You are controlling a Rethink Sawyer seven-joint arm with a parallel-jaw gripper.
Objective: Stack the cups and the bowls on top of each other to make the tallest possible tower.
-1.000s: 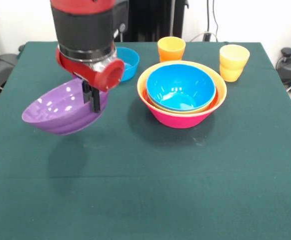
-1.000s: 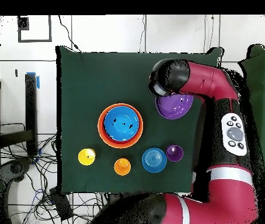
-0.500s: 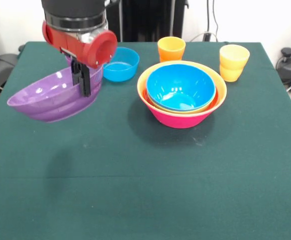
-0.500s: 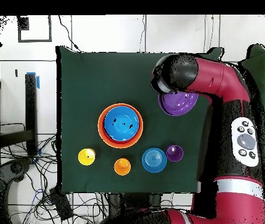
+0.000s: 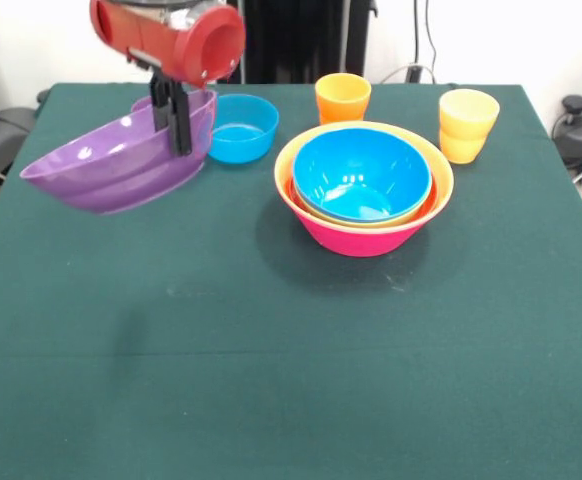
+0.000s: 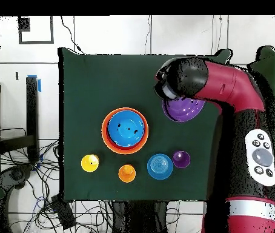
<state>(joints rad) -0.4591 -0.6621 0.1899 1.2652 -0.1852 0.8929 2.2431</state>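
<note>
Fingers of the gripper [image 5: 178, 128] are pinched on the rim of the purple bowl [image 5: 116, 164], one dark finger showing on the inside of the wall at the bowl's right edge. The bowl hangs clear of the green table [image 5: 291, 340], tilted so its left side dips lower, with its shadow on the cloth below and nearer the camera. The arm [image 5: 169, 35] comes down from the top left of the front view, its red wrist housing just above the bowl; from overhead the arm [image 6: 225, 91] bends across the table's right side and covers much of the purple bowl [image 6: 185, 110].

The tower [image 5: 364, 190] stands at the table's middle, right of the held bowl and apart from it: a blue bowl [image 5: 361, 173] nested in an orange one, inside the large pink bowl. A small blue bowl [image 5: 243, 127] sits just behind the held bowl's right edge. Farther back stand an orange cup [image 5: 342, 97] and, far right, a yellow cup [image 5: 467, 124]. Overhead, a purple cup [image 6: 181, 159] sits beside the small blue bowl.
</note>
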